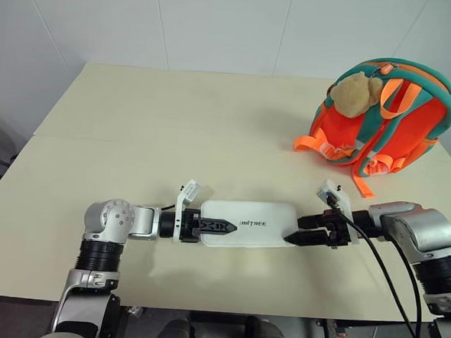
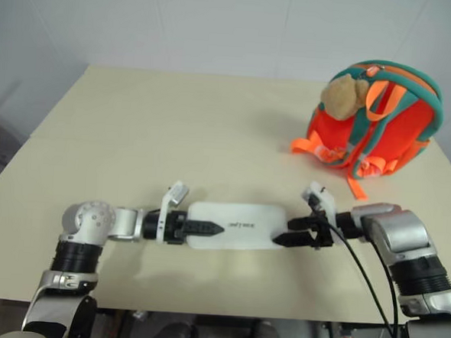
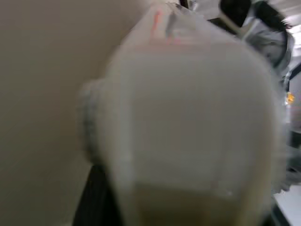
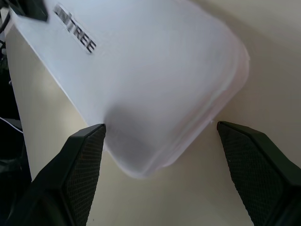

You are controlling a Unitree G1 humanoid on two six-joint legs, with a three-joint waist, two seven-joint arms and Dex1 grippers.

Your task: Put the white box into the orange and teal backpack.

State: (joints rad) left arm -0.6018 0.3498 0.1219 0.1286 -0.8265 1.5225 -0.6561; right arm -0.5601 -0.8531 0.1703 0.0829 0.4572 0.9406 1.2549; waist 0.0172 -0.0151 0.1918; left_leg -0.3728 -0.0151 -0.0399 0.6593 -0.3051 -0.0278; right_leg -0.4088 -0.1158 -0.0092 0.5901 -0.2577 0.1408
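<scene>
Left gripper: your left arm lay low over the bench, its black fingers reaching over the near-left end of the white box. From the head views a finger lay on the lid; whether the pair was pinching the box or merely resting on it, you could not tell.

White box: it lay flat on the bench at the front, lengthwise between your two grippers, dark lettering up, well apart from the bag.

Right gripper: your right fingers stood spread wide on either side of the box's rounded right end, not gripping it. The wrist view showed bare bench between only the pad on the right of the picture and the plastic.

Orange and teal backpack: it stood upright at the far right of the bench, tan plush bear on its upper left, orange straps trailing toward you. Its opening was not seen from here.

Risk, left end: if that grip was shallow, the smooth case would likely slip or pivot on the lift.

Risk, right end: closing off-centre on the rounded corner could squirt the box sideways.

Risk, at the bag: the bag was soft, so a long box pushed at it could tip or shove it.
</scene>
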